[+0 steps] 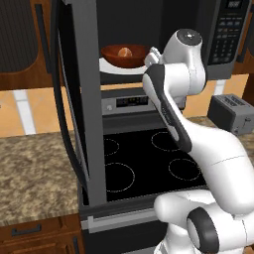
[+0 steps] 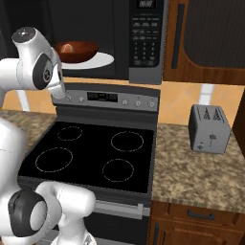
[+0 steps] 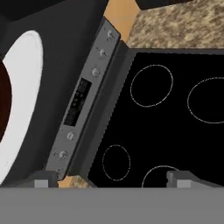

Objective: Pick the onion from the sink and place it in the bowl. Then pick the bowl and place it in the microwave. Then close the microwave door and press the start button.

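Well, the microwave (image 1: 149, 34) hung wide open above the stove (image 2: 91, 153), its microwave door (image 1: 82, 99) swung far out to the left. The bowl (image 1: 125, 55) sat inside on the white turntable plate (image 2: 98, 61), the onion (image 1: 126, 51) resting in it, so the placing step looked done. The claw (image 3: 113, 179) was released, tips spread wide with nothing between them, just outside the cavity. Next up, by my read: swing round behind that door, push it shut, then reach the button panel (image 2: 146, 36).
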{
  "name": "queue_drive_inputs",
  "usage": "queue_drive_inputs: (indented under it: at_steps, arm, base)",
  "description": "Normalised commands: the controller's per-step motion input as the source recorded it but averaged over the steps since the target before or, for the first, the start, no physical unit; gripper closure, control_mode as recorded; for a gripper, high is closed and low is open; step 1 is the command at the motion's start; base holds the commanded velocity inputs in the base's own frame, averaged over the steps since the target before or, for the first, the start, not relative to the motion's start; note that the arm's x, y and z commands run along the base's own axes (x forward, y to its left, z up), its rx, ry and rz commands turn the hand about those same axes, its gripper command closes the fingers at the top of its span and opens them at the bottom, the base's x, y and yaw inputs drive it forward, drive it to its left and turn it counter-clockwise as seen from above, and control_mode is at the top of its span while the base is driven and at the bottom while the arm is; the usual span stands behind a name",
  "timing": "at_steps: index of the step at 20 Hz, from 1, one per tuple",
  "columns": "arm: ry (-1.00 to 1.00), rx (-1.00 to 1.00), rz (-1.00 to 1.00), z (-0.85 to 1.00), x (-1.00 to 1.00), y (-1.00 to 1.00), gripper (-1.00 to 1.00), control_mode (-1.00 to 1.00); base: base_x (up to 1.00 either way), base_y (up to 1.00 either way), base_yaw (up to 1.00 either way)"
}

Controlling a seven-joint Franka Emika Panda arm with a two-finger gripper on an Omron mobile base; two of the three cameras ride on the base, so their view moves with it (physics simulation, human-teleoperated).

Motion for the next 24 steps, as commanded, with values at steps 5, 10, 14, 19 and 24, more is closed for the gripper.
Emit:
queue_drive_inputs:
  at_steps: [5,10,14,19,24]
  arm:
    - [0.02,-0.08,0.0,-0.58,-0.17,-0.4,-1.0,-1.0]
    - [0.0,-0.17,0.0,-0.39,0.0,-0.46,-1.0,-1.0]
    - [0.0,-0.34,-0.04,-0.36,0.0,-0.08,-1.0,-1.0]
    - [0.0,-0.43,-0.08,-0.36,0.0,0.14,-1.0,-1.0]
    - [0.06,-0.42,-0.02,-0.41,0.0,0.37,-1.0,-1.0]
  base:
    - [0.0,0.0,0.0]
    - [0.0,0.0,0.0]
    - [0.0,0.0,0.0]
    - [0.0,0.0,0.0]
    - [0.0,0.0,0.0]
